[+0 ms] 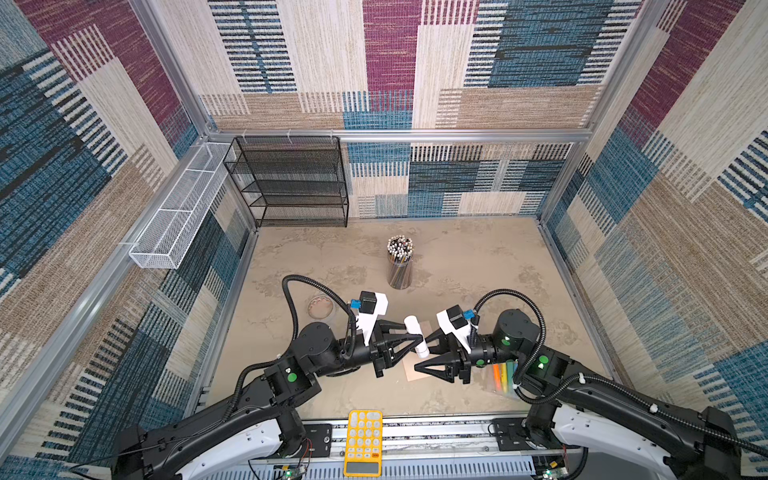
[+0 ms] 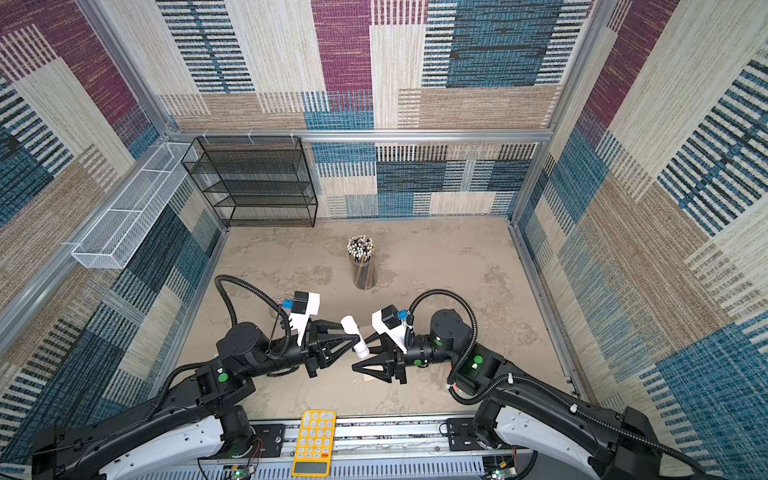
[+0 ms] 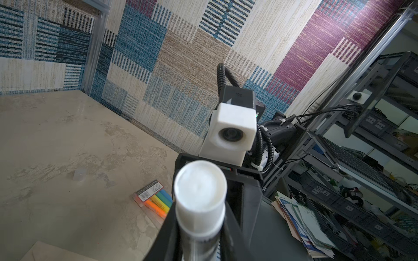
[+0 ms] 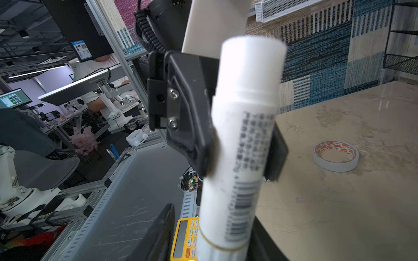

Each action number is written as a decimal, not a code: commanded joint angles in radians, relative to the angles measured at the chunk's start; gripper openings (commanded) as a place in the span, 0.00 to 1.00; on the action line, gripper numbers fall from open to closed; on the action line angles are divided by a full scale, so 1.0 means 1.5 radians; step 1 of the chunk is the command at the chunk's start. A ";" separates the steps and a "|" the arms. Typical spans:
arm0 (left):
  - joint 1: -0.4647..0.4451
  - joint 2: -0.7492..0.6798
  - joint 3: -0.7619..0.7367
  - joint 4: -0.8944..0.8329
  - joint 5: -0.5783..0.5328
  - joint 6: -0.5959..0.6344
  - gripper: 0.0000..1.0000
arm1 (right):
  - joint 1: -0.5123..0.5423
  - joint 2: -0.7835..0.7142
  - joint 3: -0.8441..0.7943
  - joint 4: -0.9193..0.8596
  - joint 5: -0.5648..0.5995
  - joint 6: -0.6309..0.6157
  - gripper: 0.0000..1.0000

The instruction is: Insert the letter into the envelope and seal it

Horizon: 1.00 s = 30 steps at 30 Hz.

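yellow calculator [image 1: 363, 442] at near edge; glue stick [image 1: 412, 325] tight in left hand [image 1: 419, 341], right hand [image 1: 423, 354] ajar around its end

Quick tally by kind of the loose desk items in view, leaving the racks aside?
Glue stick: 1
Envelope: 1
Tape roll: 1
Pencil cup: 1
Highlighter pack: 1
Calculator: 1
Small clear piece: 1
Total: 7
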 commanded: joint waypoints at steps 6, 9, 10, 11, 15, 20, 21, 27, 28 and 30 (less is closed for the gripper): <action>0.002 0.011 0.008 0.026 0.010 0.005 0.00 | -0.006 0.001 0.003 0.029 -0.015 0.018 0.38; 0.002 0.014 0.008 0.026 0.009 0.005 0.00 | -0.007 0.004 0.008 0.026 -0.017 0.019 0.31; 0.003 0.014 0.008 0.024 0.009 0.005 0.00 | -0.007 0.005 0.008 0.025 -0.017 0.019 0.28; 0.003 0.014 0.010 0.020 0.008 0.006 0.00 | -0.007 0.004 0.008 0.024 -0.017 0.018 0.26; 0.003 0.011 0.012 0.006 -0.005 0.011 0.00 | -0.007 0.004 0.010 0.019 -0.014 0.018 0.25; 0.003 -0.002 0.010 -0.013 -0.050 0.014 0.00 | -0.007 0.003 0.011 0.009 0.000 0.017 0.23; 0.003 -0.003 0.010 -0.017 -0.059 0.015 0.00 | -0.007 0.000 0.011 0.007 0.008 0.016 0.23; 0.002 -0.016 0.012 -0.082 -0.155 0.020 0.00 | -0.007 -0.009 0.010 0.010 0.075 0.012 0.20; 0.002 -0.017 0.013 -0.092 -0.171 0.019 0.00 | -0.007 -0.006 0.012 0.011 0.083 0.013 0.19; 0.003 -0.015 0.015 -0.108 -0.195 0.017 0.00 | -0.007 0.005 0.021 0.002 0.099 0.011 0.16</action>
